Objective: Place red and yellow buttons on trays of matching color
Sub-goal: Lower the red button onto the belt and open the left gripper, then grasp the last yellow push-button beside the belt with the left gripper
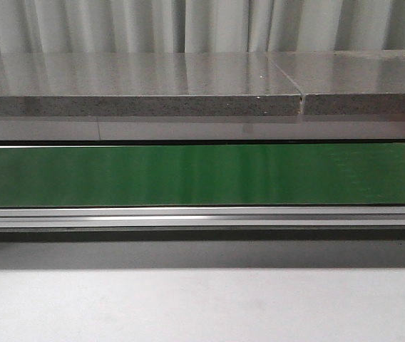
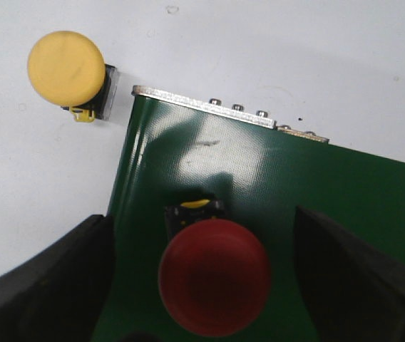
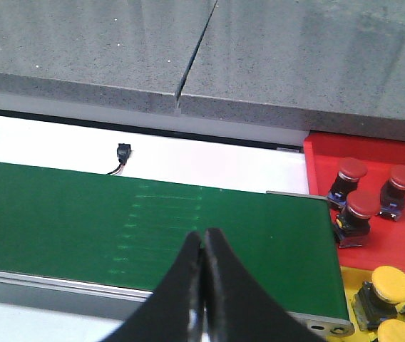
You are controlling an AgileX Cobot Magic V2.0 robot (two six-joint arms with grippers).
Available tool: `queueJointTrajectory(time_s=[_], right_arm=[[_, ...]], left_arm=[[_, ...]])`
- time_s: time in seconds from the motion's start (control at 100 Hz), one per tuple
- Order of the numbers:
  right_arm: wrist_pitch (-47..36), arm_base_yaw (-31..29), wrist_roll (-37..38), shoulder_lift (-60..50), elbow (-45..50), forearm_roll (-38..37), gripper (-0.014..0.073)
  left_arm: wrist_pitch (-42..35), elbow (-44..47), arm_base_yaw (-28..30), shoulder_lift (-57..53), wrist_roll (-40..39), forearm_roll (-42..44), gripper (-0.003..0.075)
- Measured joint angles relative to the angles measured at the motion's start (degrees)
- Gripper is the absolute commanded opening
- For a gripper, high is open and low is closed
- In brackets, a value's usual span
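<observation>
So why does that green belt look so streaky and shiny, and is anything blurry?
Front view: the green belt carries pale vertical glare streaks. Left wrist view: the red button between the open left gripper fingers looks soft, and it casts a dark shadow on the belt. Right wrist view: fairly sharp.

A belt [image 1: 202, 174] runs across the table [image 1: 202, 306] from side to side, with a metal rail [image 1: 202, 216] along its near edge and a stone slab [image 1: 138, 85] behind it. In the left wrist view one button [image 2: 215, 285] sits on the belt near its end, between the left gripper [image 2: 209, 285] fingers [image 2: 38, 285], and a second button [image 2: 67, 68] lies off the belt on the table, just beside the belt's corner. In the right wrist view two trays lie past the belt's end: the farther tray [image 3: 377, 153] holds three buttons [image 3: 363, 206], the nearer tray [image 3: 349, 281] holds more buttons [image 3: 391, 285].
</observation>
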Motion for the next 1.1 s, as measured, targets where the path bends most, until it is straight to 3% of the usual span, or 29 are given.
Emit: queueJointTrajectory(time_s=[0.4,0.73,1.1], right_arm=[[0.0,0.0,-0.1,0.0,0.0,0.0,-0.0066],[0.0,0.0,-0.1,0.0,0.0,0.0,-0.0066],[0.0,0.0,-0.1,0.0,0.0,0.0,-0.0066]], left_arm=[[-3.3,-7.1,0.4,-0.2,-0.9,-3.7,0.0514],[-3.6,-8.0,7.9,1.6,-10.1,-3.7,0.0514],[3.4,-16.4,9.1,12.1,-14.3,-3.7,0.0514]])
